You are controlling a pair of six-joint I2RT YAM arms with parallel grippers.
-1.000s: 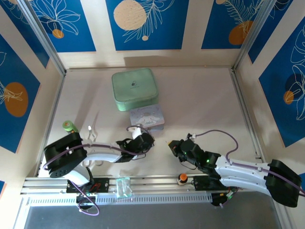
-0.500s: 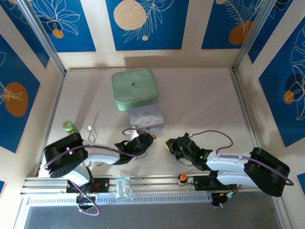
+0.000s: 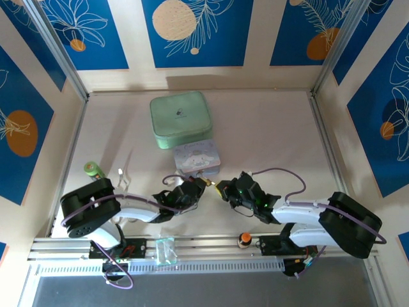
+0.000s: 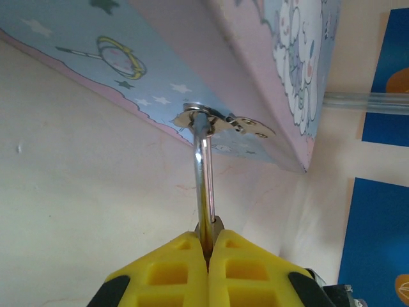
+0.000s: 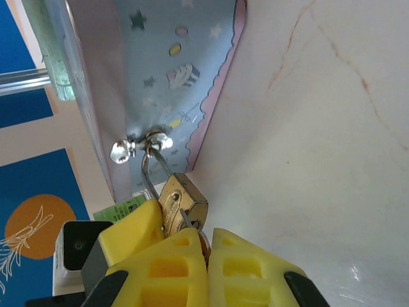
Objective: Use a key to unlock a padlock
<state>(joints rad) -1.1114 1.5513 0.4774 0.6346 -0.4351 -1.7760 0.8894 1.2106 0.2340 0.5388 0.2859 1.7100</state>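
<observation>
The brass padlock hangs by its silver shackle from the metal hasp on the pastel cartoon box. My left gripper is shut on the padlock body, with the shackle rising straight up out of its yellow fingers. My right gripper is shut on the small silvery key, whose blade reaches the bottom face of the padlock. The key's bow is hidden between the fingers. In the top view the left gripper and right gripper meet at the padlock, just in front of the box.
A mint green case lies behind the cartoon box. A green cylinder stands at the left by the left arm. An orange-topped knob sits on the front rail near the right arm's base.
My right gripper has moved left and slightly away from the rail, bringing the key up to the padlock. The left gripper has shifted a little right, still holding the padlock.
</observation>
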